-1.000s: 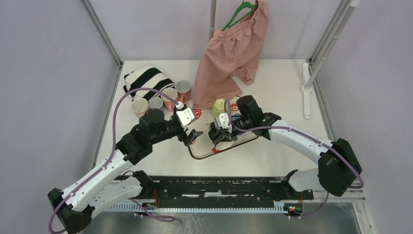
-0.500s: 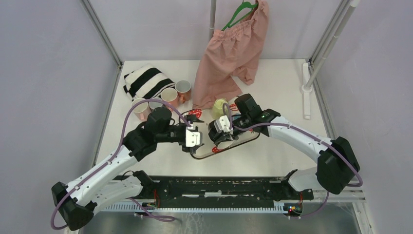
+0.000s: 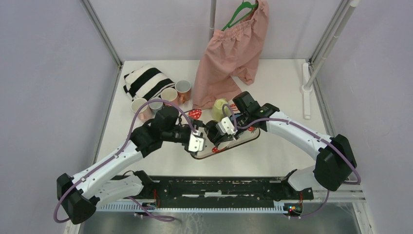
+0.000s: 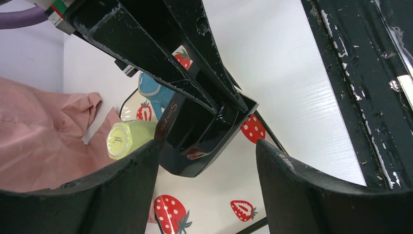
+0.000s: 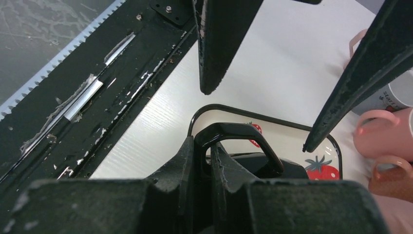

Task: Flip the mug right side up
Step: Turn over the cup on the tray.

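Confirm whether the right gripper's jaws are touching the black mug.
Touching. Right wrist view shows the right gripper, jaws pinched on the handle of the black mug.

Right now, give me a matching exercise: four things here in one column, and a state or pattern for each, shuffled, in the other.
1 mug
2 left gripper
3 shorts
4 tray

A hangs from a green hanger
B strawberry print
C jaws open
D gripped by its handle in the right gripper

Pairs: 1-D, 2-C, 3-A, 4-B
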